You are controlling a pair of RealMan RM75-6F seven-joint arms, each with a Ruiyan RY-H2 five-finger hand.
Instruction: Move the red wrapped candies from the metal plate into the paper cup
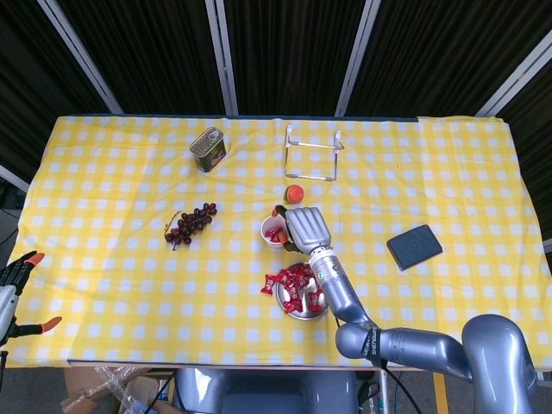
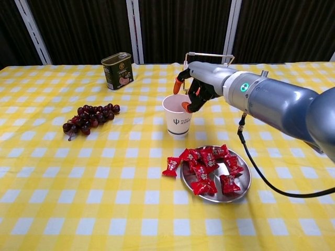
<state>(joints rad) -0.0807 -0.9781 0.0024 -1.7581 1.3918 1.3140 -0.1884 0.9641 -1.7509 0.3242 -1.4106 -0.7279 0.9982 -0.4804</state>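
Observation:
The white paper cup stands mid-table, with red candy showing inside it in the head view. My right hand hovers just over the cup's right rim with its fingers spread apart and nothing between them; from above the right hand covers the cup's right side. Several red wrapped candies lie heaped on the metal plate in front of the cup. One candy lies on the cloth just left of the plate. My left hand shows only at the left edge of the head view.
A green tin can and a bunch of dark grapes sit to the left. A wire rack stands behind the cup, a small orange object beside it. A dark wallet lies to the right.

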